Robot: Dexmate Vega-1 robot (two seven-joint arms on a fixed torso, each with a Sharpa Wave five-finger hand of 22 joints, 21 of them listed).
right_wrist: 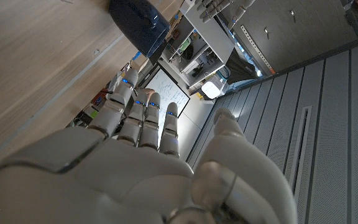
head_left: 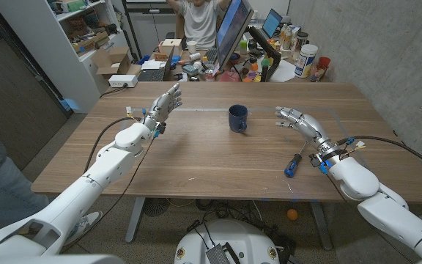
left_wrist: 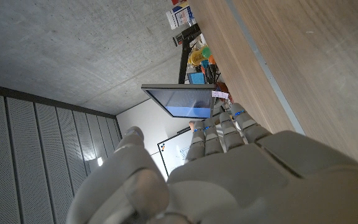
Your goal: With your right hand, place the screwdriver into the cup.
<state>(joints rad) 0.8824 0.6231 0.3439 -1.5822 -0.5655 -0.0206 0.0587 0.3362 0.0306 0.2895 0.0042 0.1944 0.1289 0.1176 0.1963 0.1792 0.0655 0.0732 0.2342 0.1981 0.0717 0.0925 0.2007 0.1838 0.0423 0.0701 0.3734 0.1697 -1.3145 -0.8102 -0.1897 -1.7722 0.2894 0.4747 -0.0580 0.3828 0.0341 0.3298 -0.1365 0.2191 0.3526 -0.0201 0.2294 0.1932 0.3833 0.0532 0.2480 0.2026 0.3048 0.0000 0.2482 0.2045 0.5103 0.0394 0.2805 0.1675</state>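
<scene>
Both hands open and empty, screwdriver lying on the table

The screwdriver (head_left: 293, 164) lies on the wooden table (head_left: 196, 158) just beside the right hand (head_left: 299, 121), whose fingers are spread and hold nothing. The blue cup (head_left: 238, 118) stands upright mid-table, apart from both. The left hand (head_left: 164, 105) stands open, fingers raised, holding nothing

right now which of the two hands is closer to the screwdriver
The right hand. The screwdriver lies on the table just beside that arm's wrist, while the left hand is raised on the far side of the blue cup.
</scene>
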